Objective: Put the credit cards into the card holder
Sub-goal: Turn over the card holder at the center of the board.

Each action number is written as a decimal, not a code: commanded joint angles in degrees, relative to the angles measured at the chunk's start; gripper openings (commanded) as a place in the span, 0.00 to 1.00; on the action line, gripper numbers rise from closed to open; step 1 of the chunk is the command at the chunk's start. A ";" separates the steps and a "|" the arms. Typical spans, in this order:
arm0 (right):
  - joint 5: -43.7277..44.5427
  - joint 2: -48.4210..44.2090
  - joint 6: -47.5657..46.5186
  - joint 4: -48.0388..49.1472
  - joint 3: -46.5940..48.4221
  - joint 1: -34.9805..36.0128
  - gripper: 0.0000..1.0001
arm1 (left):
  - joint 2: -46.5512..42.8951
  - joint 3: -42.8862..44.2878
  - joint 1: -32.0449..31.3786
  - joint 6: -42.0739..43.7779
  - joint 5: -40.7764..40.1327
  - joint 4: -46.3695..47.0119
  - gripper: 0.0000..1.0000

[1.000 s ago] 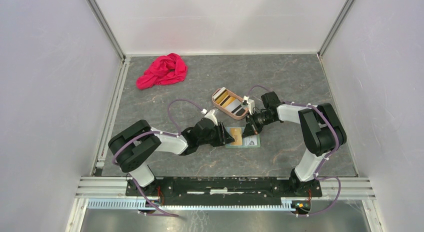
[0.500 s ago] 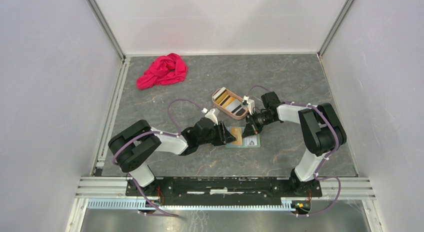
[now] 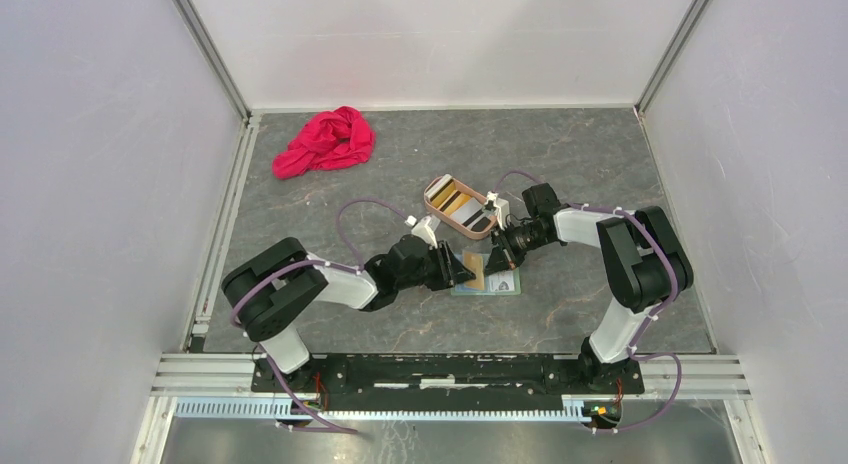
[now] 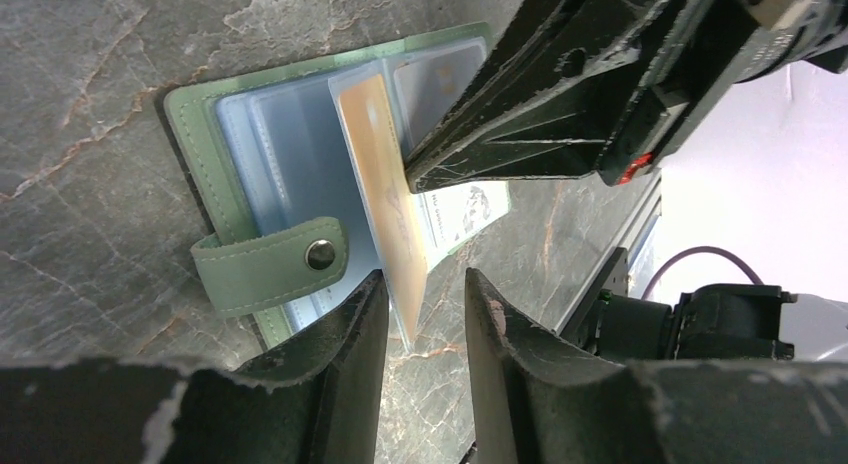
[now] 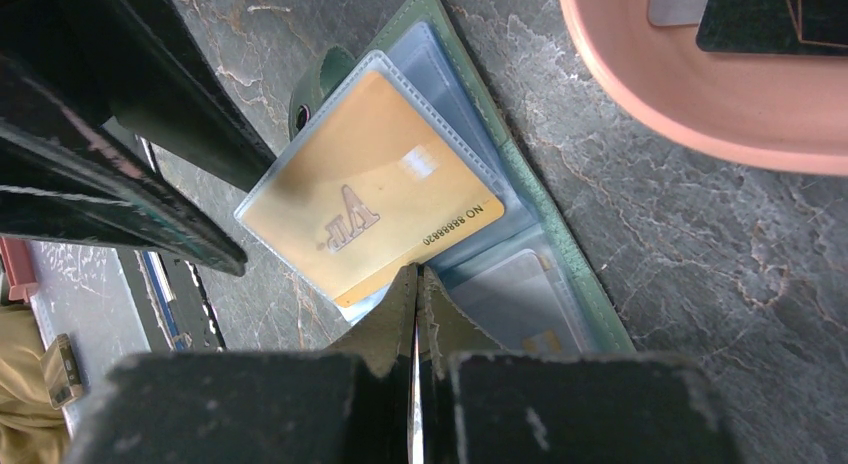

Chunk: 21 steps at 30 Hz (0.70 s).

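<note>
The left end effector (image 4: 423,284) and the right end effector (image 5: 417,276) meet nose to nose over the open card holder (image 4: 190,124), so there is hardly any room between them. A gold card (image 4: 385,194) stands tilted in the gap between the left fingers (image 4: 340,384), the closed right tip is against it, and the pink tray (image 3: 431,194) sits just behind. There is open tabletop (image 3: 430,319) on the near side, and the red cloth (image 3: 325,141) lies far off in the back left corner.

Robot lab cell: white panel walls (image 3: 440,44), aluminium frame rail (image 3: 200,369), grey marbled tabletop (image 3: 600,154), left arm (image 3: 300,289), right arm (image 3: 640,254).
</note>
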 commanded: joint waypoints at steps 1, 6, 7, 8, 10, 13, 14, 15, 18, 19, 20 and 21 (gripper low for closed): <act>1.47 -2.18 -1.67 -0.26 0.32 0.34 0.00 | 1.13 2.80 0.24 -0.50 -1.58 -0.53 0.39; 1.35 -2.25 -1.93 -0.35 0.36 0.27 0.01 | 0.74 4.58 0.19 1.85 -3.55 -5.67 0.36; 1.23 -2.14 -2.10 -0.57 0.54 0.27 0.01 | 0.80 4.84 0.17 2.09 -3.59 -5.86 0.34; 1.09 -2.06 -2.21 -0.74 0.59 0.32 0.01 | 0.89 5.06 0.19 2.22 -3.65 -6.12 0.32; 0.95 -2.25 -2.52 -1.03 0.77 0.32 0.03 | 1.21 5.43 0.15 2.51 -3.65 -6.37 0.25; 1.37 -3.35 -2.96 -1.15 0.95 0.18 0.06 | 1.50 5.68 0.19 2.76 -3.67 -6.68 0.17; 1.55 -3.81 -3.14 -1.19 0.95 0.18 0.06 | 1.52 5.77 0.19 2.85 -3.69 -6.86 0.17; 1.73 -4.33 -3.26 -1.19 0.95 0.10 0.07 | 1.53 5.78 0.21 2.94 -3.77 -6.97 0.16; 2.22 -5.67 -4.34 -1.90 1.36 -0.25 0.10 | 1.53 5.85 0.20 3.20 -3.74 -7.17 0.12; 2.31 -6.11 -4.78 -2.28 1.58 -0.52 0.11 | 1.59 5.95 0.17 3.26 -3.67 -7.17 0.10; 2.36 -6.51 -5.60 -2.86 1.77 -0.83 0.12 | 1.61 6.00 0.20 3.31 -3.59 -7.24 0.09; 2.36 -6.85 -6.41 -3.70 2.17 -1.10 0.14 | 1.69 6.09 0.19 3.31 -3.43 -7.18 0.09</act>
